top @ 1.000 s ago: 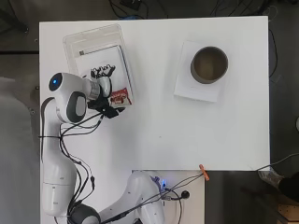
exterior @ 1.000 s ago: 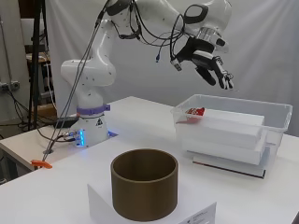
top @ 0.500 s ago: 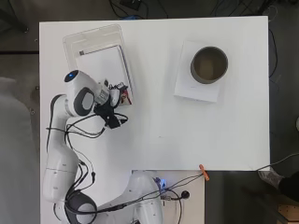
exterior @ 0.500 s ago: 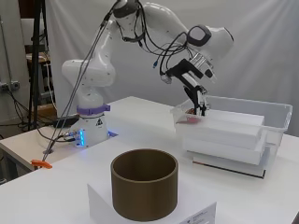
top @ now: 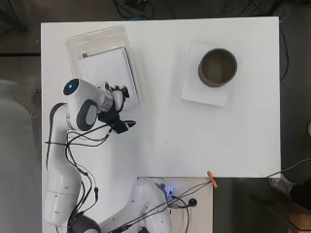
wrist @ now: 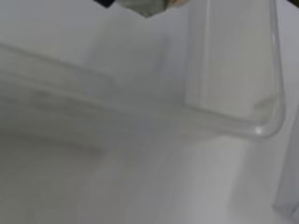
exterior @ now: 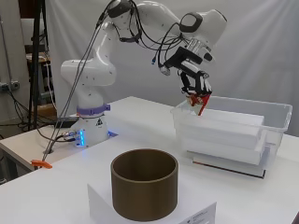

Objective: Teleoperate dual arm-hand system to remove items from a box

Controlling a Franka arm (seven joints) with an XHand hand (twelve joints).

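Side view shows the hand (exterior: 196, 88) just above the near corner of the clear box (exterior: 275, 116), fingers curled round a small red item (exterior: 200, 103) that hangs at rim height, apparently clear of the white slabs (exterior: 224, 128) inside, though this is hard to confirm. The removal step is underway. Next, the item needs carrying sideways past the rim to the table (exterior: 70, 186).

Hand (exterior: 196, 86) downturned, fingers curled, pinching.
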